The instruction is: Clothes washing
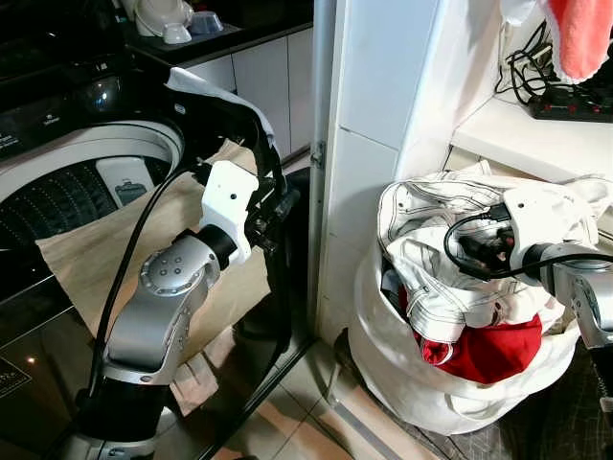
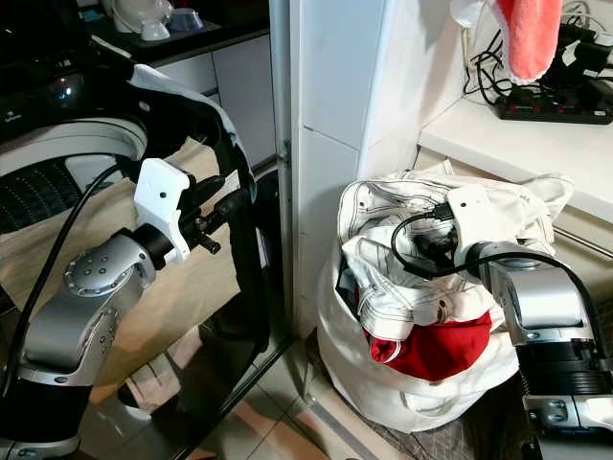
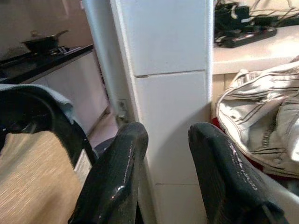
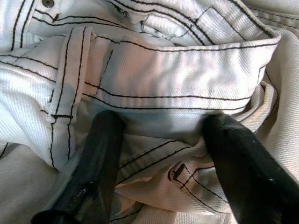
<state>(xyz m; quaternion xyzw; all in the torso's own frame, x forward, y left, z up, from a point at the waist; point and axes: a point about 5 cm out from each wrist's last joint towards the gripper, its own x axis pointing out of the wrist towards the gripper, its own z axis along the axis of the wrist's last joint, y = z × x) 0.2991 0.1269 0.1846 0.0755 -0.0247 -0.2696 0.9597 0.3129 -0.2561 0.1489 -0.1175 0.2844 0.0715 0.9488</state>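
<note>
Right gripper (image 4: 154, 154) was wide open, its 2 fingers straddling the white jeans (image 1: 450, 278) heaped in the laundry bag (image 1: 402, 374) at 4 o'clock. Left gripper (image 3: 163, 172), open and empty, hung by the washing machine (image 1: 86, 163) at 10 o'clock, about as far away.

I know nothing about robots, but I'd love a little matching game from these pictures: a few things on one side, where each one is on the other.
Things:
1. white jeans
2. red garment
3. beige cloth
4. power strip

Places:
a. on the shelf
b. draped over the washing machine's front edge
c. on top of the laundry bag
d. in the bag, under the jeans

Pairs: 1-c, 2-d, 3-b, 4-a
</note>
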